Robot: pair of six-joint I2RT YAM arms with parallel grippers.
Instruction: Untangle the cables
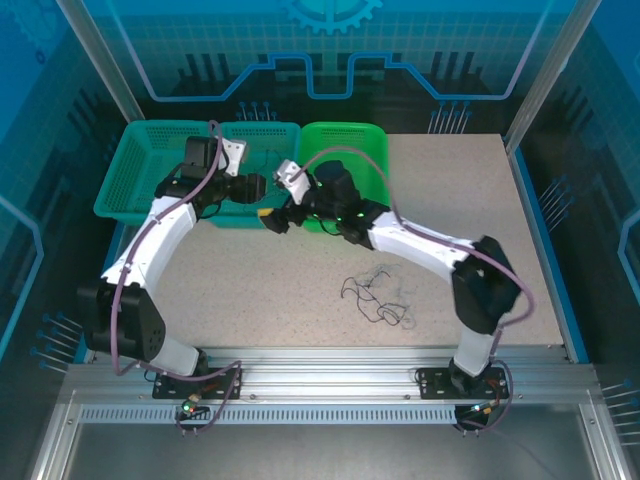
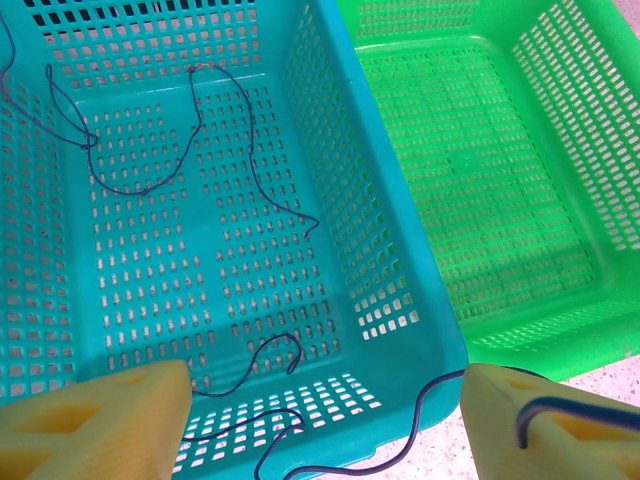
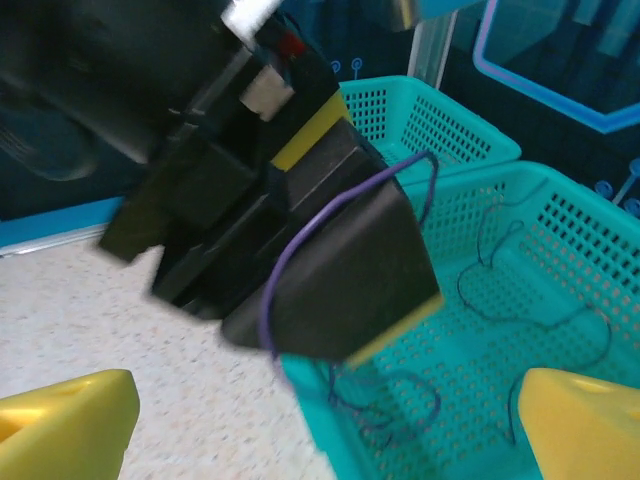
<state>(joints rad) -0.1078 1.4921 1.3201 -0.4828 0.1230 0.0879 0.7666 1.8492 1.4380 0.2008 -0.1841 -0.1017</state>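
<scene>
Left tool (image 2: 325,400): spread wide, blue wire (image 2: 560,403) only hooked over one finger (image 2: 590,450).
Right tool (image 3: 325,420): wide open, empty.
Cables (image 1: 375,295): tangled on the table (image 1: 480,200), 5 o'clock of both tools.
Tip: tilt so the wire slides into the teal basket (image 2: 330,200).

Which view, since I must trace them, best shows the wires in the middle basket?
Left wrist view: it looks down into the middle basket, wires sharp against its floor. The right wrist view catches blurred parts; from the top the basket's wires are hard to see.
</scene>
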